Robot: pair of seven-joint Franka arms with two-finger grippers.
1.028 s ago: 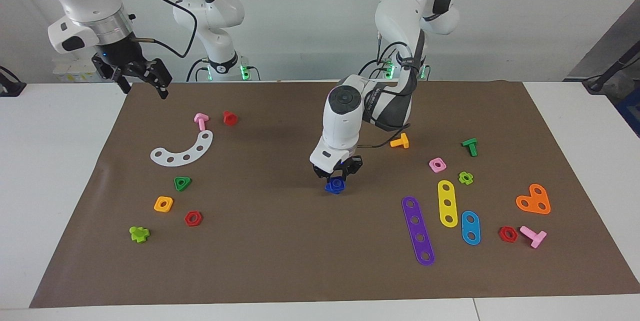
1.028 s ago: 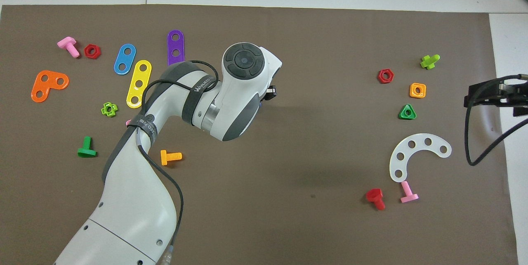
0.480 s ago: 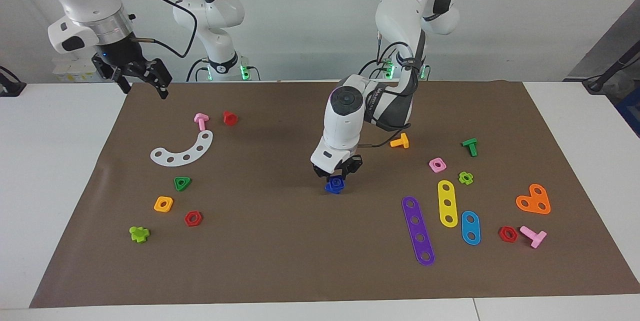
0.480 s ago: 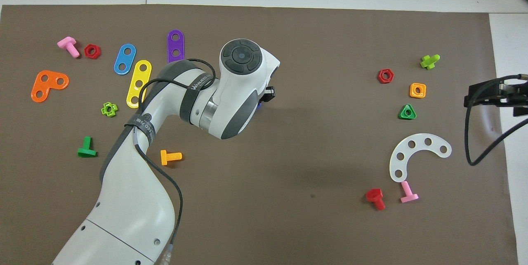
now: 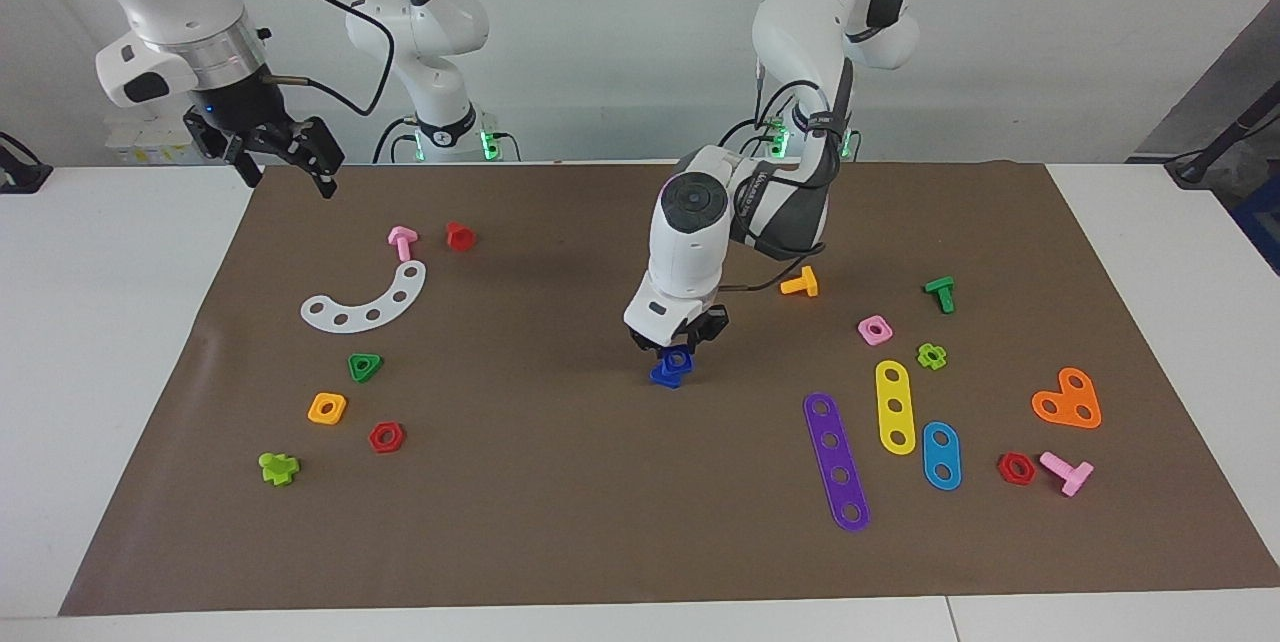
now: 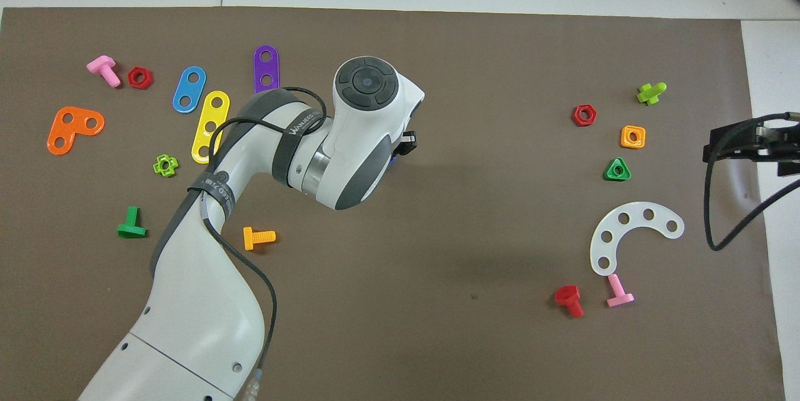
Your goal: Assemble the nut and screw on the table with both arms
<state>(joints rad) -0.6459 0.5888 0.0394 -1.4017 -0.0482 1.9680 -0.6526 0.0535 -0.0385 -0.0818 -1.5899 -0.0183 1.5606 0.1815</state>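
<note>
— What's just changed on your side?

— My left hand (image 5: 678, 350) is down at the middle of the worktop (image 5: 560, 522), and the dark-blue square nut (image 5: 679, 358) now shows tipped up between its fingers, above the dark-blue screw (image 5: 664, 377). A second ago the two blue pieces read as one flat lump on the brown sheet under the hand; now the nut has shifted a little in the facing view and the wrist has moved with it. I judge the fingers closed on the nut, though whether it still touches the screw I cannot tell.

— So the assembly?

— Either I'm reseating the nut on the stem or it has come off; the thread isn't visible. From overhead the wrist covers both pieces.

— And the right hand (image 5: 290, 150)?

— Waiting in the air over the middle of the sheet's edge at the right arm's end, fingers spread, holding nothing, same place as before.

— Anything close by?

— The orange screw (image 5: 800, 283) lies at about two o'clock from the nut in the facing view, well apart.
</note>
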